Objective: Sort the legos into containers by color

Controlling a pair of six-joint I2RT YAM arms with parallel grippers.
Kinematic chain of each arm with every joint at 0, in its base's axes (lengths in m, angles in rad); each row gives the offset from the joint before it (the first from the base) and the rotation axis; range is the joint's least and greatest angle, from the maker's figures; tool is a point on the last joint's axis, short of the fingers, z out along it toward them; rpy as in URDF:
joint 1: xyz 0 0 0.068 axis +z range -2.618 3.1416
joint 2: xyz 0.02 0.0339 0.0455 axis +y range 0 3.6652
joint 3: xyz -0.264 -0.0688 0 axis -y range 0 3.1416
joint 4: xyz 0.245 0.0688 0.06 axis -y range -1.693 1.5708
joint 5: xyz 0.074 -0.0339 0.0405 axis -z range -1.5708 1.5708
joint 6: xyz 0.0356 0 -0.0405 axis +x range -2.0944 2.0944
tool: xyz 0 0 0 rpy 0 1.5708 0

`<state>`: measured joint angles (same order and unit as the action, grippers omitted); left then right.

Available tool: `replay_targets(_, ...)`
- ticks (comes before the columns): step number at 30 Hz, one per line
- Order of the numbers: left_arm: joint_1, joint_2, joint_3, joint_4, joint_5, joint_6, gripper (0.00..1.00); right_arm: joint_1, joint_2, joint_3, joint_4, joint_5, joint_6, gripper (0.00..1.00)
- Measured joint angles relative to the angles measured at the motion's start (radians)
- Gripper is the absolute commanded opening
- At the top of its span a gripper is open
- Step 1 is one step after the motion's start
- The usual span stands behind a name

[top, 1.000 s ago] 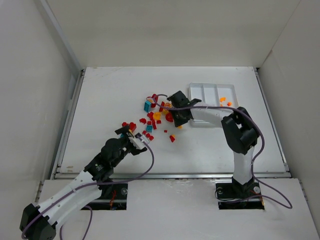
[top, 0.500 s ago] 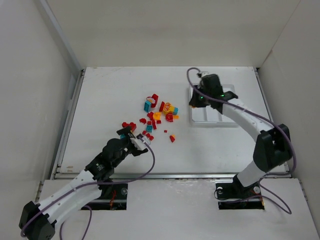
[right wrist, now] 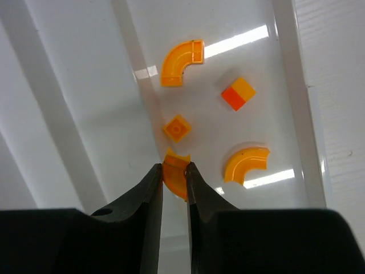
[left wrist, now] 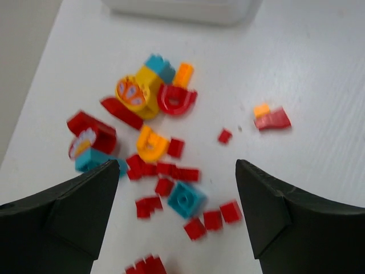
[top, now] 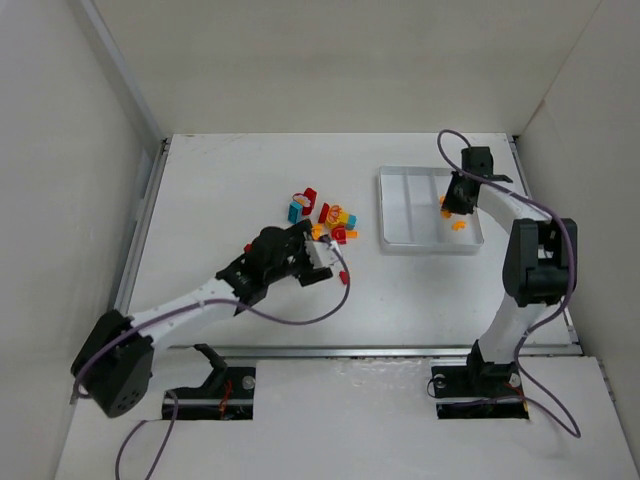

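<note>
The legos (top: 325,215) lie in a loose red, yellow and teal pile mid-table. My left gripper (top: 322,255) hovers at the pile's near edge. In the left wrist view it (left wrist: 178,171) stands open, nothing between its fingers, with a teal brick (left wrist: 186,200) and several small red bricks (left wrist: 165,170) below the gap. The containers are one white tray (top: 395,215) with three compartments. My right gripper (top: 457,197) hangs over the right compartment, shut (right wrist: 174,171) on an orange curved lego (right wrist: 175,165). Several orange pieces (right wrist: 182,61) lie in that compartment.
A lone red and orange piece (left wrist: 271,117) lies apart from the pile, to its right. White enclosure walls (top: 60,200) close in the table on the left, back and right. A metal rail (top: 340,350) runs along the near edge.
My right arm has swung from the pile to above the tray's right compartment, carrying the orange piece. My left arm has reached forward from the near left to the pile.
</note>
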<state>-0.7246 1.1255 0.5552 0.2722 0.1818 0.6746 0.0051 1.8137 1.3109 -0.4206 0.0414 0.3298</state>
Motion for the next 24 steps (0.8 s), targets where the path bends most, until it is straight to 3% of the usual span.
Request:
replay_targets(3,0.000,0.141,0.133,0.050,0.053,0.010,0.77,-0.004,0.048,0.048,-0.031,0.019,0.000,0.11)
replay_targets(5,0.006,0.217,0.198,0.061,0.088,0.035,0.71,-0.006,0.060,0.082,-0.035,0.025,-0.001,0.20)
replay_targets(7,0.007,0.307,0.278,0.057,0.141,0.068,0.66,-0.011,0.061,0.103,-0.035,0.030,-0.002,0.35)
replay_targets(8,0.010,0.351,0.317,0.048,0.163,0.080,0.62,-0.017,0.061,0.112,-0.035,0.029,-0.003,0.55)
replay_targets(10,0.021,0.452,0.420,0.019,0.232,0.104,0.62,-0.031,0.064,0.122,-0.038,0.021,-0.007,0.68)
replay_targets(15,0.066,0.663,0.654,-0.090,0.427,0.183,0.62,-0.056,0.082,0.129,-0.054,-0.048,-0.029,0.74)
replay_targets(21,0.085,0.846,0.874,-0.336,0.547,0.362,0.46,-0.056,0.050,0.097,-0.072,-0.066,-0.061,0.74)
replay_targets(24,0.085,0.903,0.939,-0.448,0.570,0.432,0.44,-0.056,0.016,0.081,-0.080,-0.064,-0.072,0.74)
